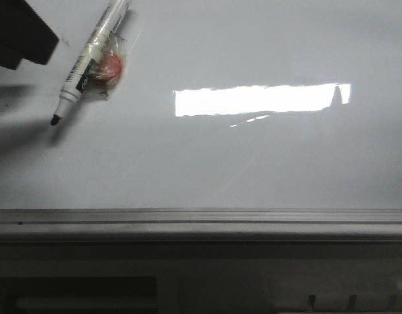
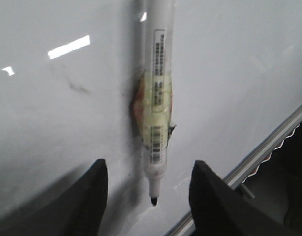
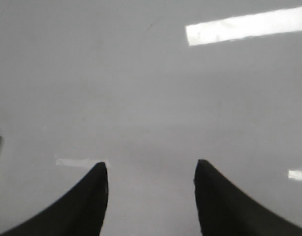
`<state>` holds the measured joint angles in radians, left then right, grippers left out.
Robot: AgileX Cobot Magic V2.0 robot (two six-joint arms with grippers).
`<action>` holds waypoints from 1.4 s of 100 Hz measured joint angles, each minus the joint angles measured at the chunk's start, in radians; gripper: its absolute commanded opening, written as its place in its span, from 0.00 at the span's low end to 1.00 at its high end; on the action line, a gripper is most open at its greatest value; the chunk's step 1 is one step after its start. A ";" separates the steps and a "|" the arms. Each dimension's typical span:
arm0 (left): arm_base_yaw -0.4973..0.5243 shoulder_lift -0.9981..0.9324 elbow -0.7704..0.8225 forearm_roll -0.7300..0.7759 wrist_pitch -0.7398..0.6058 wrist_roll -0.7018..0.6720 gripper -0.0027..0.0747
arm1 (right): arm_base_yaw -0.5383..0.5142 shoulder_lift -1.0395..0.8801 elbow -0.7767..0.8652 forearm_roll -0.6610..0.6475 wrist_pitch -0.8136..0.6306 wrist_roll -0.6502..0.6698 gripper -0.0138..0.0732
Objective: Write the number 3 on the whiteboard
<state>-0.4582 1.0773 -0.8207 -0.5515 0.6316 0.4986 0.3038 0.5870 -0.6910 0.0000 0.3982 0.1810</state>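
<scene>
the marker (image 1: 91,57) lay uncapped on the whiteboard (image 1: 253,163), between the spread fingers of the left gripper (image 2: 150,196) – not grasped; the right gripper (image 3: 151,196) was open and empty; no number 3 was visible – a careless pinch could smear ink or roll it

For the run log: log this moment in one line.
whiteboard: no 3 yet | marker: uncapped, lying on board | left claw: open, straddling marker tip | right claw: open, empty

Marker (image 1: 90,55) over whiteboard's (image 1: 253,163) left
</scene>
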 measured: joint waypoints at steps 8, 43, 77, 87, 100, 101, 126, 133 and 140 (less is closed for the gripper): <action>-0.026 0.040 -0.004 0.004 -0.034 0.000 0.47 | 0.032 0.007 0.000 0.000 0.000 0.000 0.56; -0.046 0.142 -0.014 0.020 -0.061 0.001 0.12 | 0.102 0.007 0.000 0.000 -0.064 0.000 0.56; -0.064 0.135 -0.050 0.086 0.011 0.088 0.01 | 0.292 0.063 -0.046 0.000 -0.091 -0.058 0.56; -0.102 0.071 -0.090 0.109 0.084 0.269 0.01 | 0.429 0.126 -0.109 0.000 -0.010 -0.198 0.56; -0.172 -0.051 -0.126 0.118 0.189 0.573 0.01 | 0.608 0.236 -0.227 0.000 0.142 -0.358 0.56; -0.175 -0.057 -0.126 0.118 0.193 0.601 0.01 | 0.625 0.249 -0.233 0.000 0.148 -0.367 0.56; -0.202 -0.171 -0.128 0.131 0.227 0.761 0.01 | 0.810 0.472 -0.375 -0.012 0.185 -0.430 0.56; -0.202 -0.178 -0.128 0.133 0.229 0.763 0.01 | 0.819 0.512 -0.398 -0.014 0.175 -0.433 0.56; -0.202 -0.178 -0.130 0.133 0.238 0.765 0.01 | 0.820 0.541 -0.415 -0.014 0.155 -0.436 0.56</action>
<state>-0.6605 0.8996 -0.9508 -0.4183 0.8693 1.2634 1.1233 1.1276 -1.1057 -0.0136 0.5534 -0.2553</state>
